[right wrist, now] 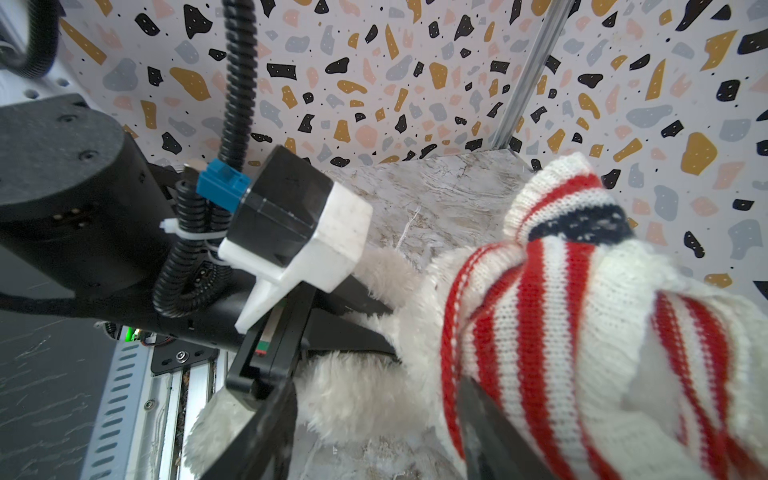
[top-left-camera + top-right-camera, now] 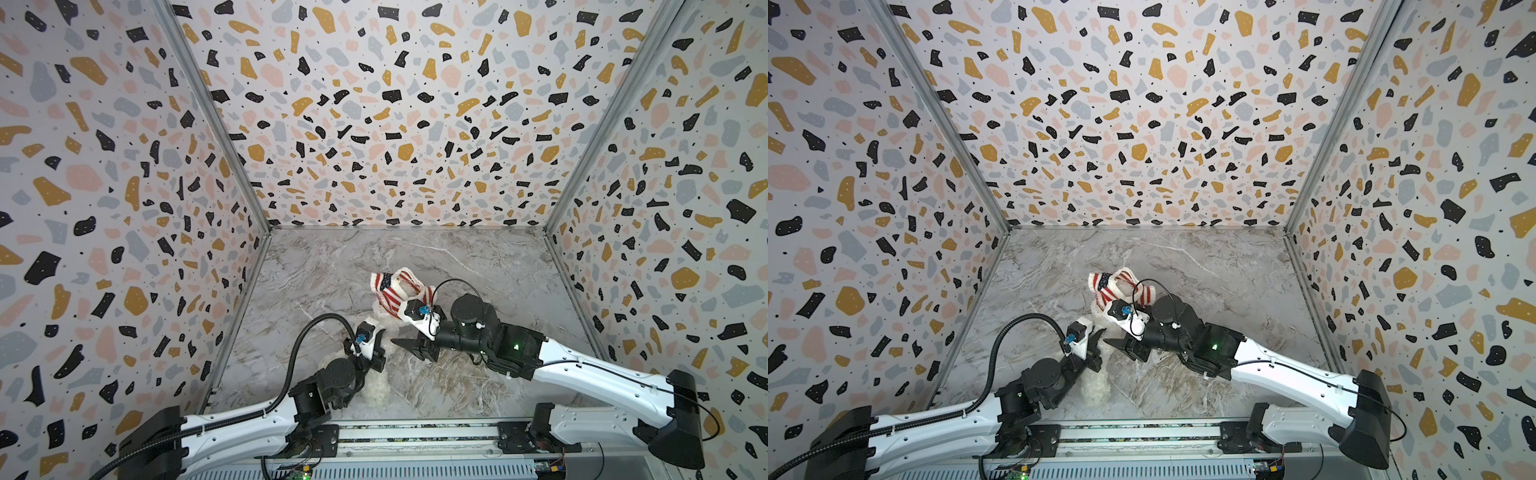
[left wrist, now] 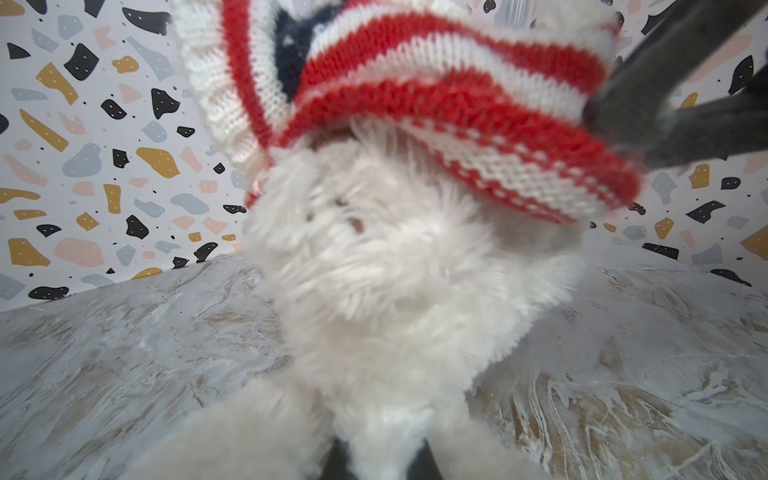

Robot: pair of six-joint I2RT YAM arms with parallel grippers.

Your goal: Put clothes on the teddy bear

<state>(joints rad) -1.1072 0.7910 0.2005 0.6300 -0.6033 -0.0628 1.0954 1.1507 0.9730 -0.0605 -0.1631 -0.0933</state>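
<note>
At the desk's [image 2: 478, 266] near middle, the left gripper [image 1: 384, 322] clamps the teddy bear's [image 3: 395, 270] fur — a flag-striped sweater [image 2: 390, 291] bunched over its head. The right gripper [image 1: 376, 382] stands parted at the hem, gripping nothing.

The small white teddy bear [image 3: 395, 270] is long, fluffy, matt plush. The red-and-white striped knitted sweater [image 1: 561, 332] with a navy patch is coarse woolly yarn, ribbed at its cream hem. The grey marble-look worktop [image 2: 457, 257] is smooth with a faint sheen; along its six o'clock edge runs a bare-metal rail [image 2: 415, 440]. The left hand [image 1: 390, 332] and right hand [image 1: 376, 384] have matt black plastic fingers; the terrazzo-print wall panels [image 2: 374, 104] look matt.
</note>
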